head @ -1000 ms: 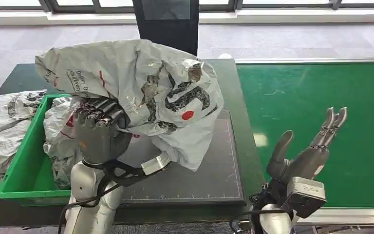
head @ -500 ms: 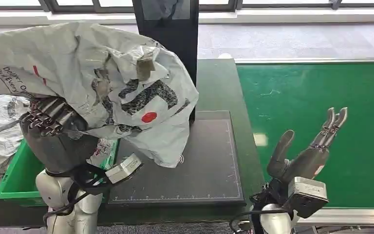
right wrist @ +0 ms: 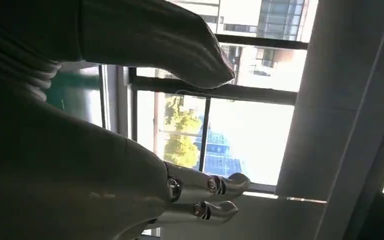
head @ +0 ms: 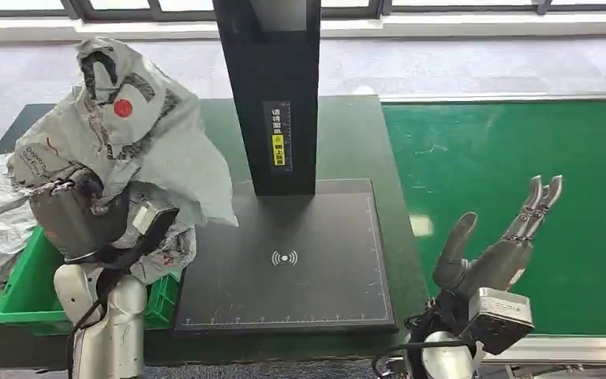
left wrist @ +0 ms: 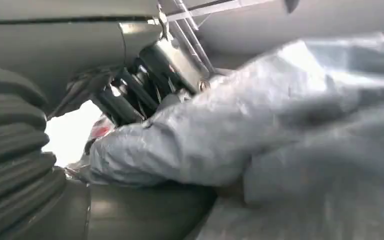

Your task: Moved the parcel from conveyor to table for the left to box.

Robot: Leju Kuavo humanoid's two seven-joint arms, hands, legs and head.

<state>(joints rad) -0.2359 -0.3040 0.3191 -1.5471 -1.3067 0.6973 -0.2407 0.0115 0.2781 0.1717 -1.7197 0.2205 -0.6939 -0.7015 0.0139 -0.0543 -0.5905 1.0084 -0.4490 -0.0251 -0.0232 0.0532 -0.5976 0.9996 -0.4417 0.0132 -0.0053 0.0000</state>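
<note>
Parcel, the crumpled grey mailer, is hanging bunched in my left hand, whose fingers are clamping its plastic, and I am holding it raised over the green bin at the table's left end, I judge so it drops in among the bags already there. Compared with half a second ago, it is sitting further left and no longer covering the black scanner pad and post, while my right hand is idling, fingers spread and holding nothing, beside the green conveyor, unchanged.
</note>
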